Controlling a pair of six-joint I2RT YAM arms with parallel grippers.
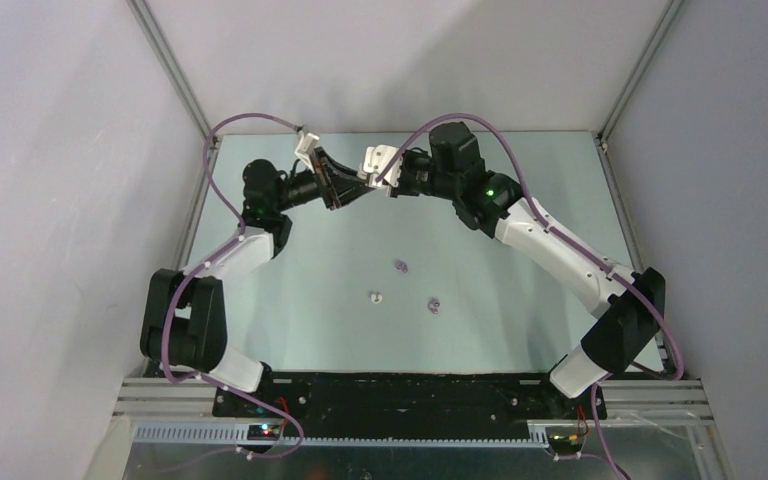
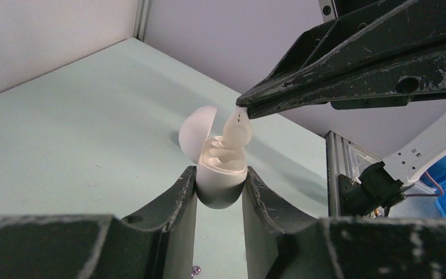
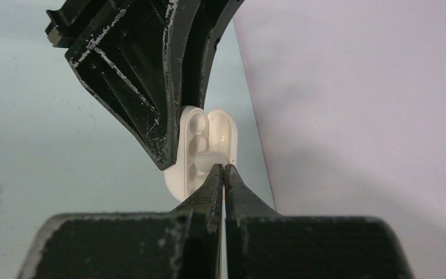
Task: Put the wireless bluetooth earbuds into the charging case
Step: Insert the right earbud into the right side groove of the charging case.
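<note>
Right now your left gripper (image 2: 219,181) is clamped on the lower half of the open charging case (image 2: 223,165), held up off the table (image 1: 520,260) with its lid (image 2: 197,131) swung back. Your right gripper (image 3: 223,170) is pinched tight on the very tip of a white earbud (image 2: 235,131), which hangs tilted at the mouth of one well, touching or nearly touching the rim. The hold on the bud is thin, so any sideways rub against the rim could twist it out of the jaws and drop it. Let go before it is seated and it will likely roll off the rounded case. Push down hard and the smooth case may slide or rotate between the left fingers. Watch the upper right finger too, since it passes close to the lid and could knock it shut. Whether the bud matches this well's shape I cannot tell. Two purple earbuds (image 1: 400,265) and a second white earbud (image 1: 375,297) wait on the table, well apart from the case.
</note>
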